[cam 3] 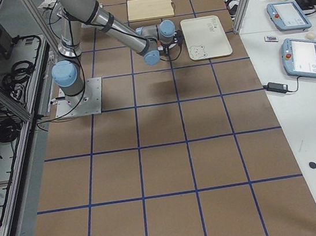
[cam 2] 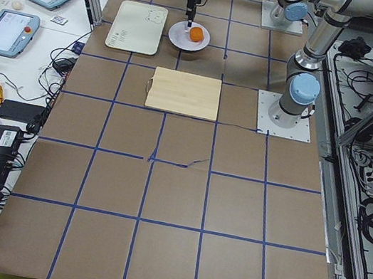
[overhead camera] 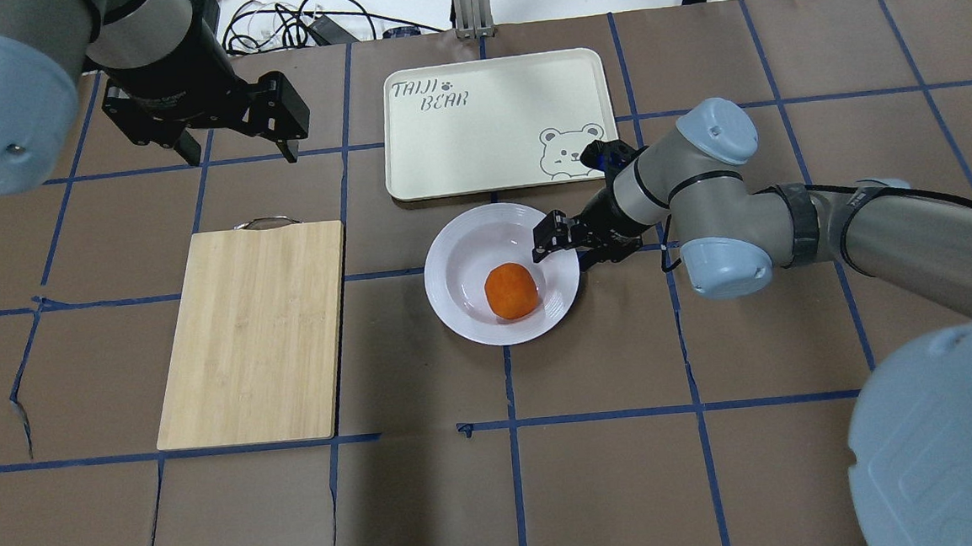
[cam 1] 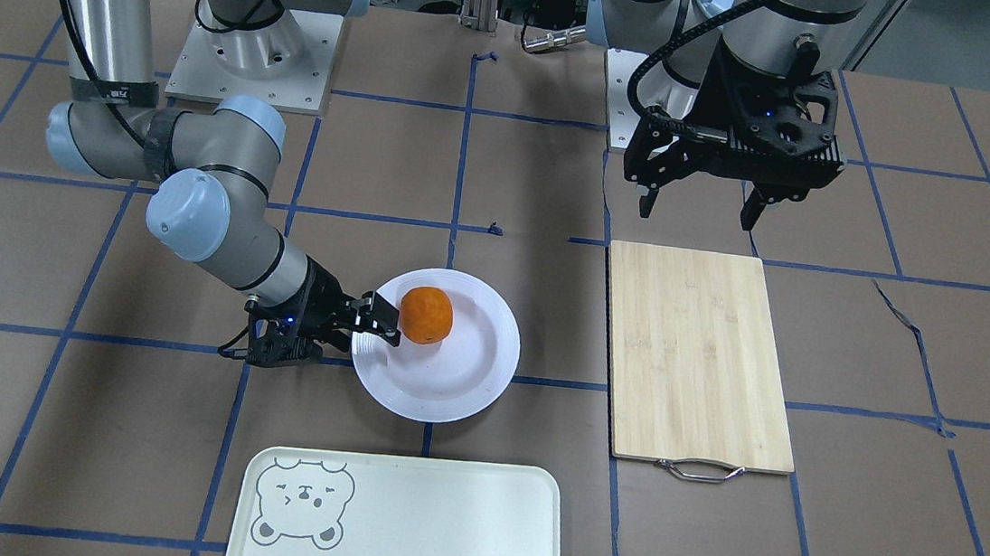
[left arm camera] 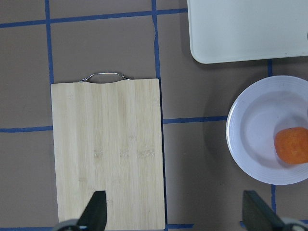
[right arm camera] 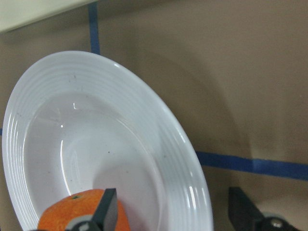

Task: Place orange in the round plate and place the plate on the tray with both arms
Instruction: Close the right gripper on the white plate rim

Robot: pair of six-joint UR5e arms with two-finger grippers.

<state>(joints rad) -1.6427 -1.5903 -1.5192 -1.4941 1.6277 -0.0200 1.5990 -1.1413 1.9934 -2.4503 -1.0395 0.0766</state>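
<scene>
My right gripper point(overhead camera: 565, 247) straddles the round plate point(overhead camera: 459, 249) at its rim, fingers spread, one inside and one outside. The orange point(overhead camera: 511, 291) sits in its hollow. Beyond lies the tray point(overhead camera: 478, 138), apart. My left gripper point(overhead camera: 240, 153) hovers spread past the cutting board point(overhead camera: 253, 329).

Pretty bright overall, lit evenly from overhead, so colours are rendered flat. Only soft, faint shadows are cast on the brown surface point(cam 1: 504, 179). Small glints are picked up on the round plate point(right arm camera: 185, 159) rim in the right wrist view, where the orange point(right arm camera: 72, 214) is slightly blurred. Fine detail is lost in both side views.
</scene>
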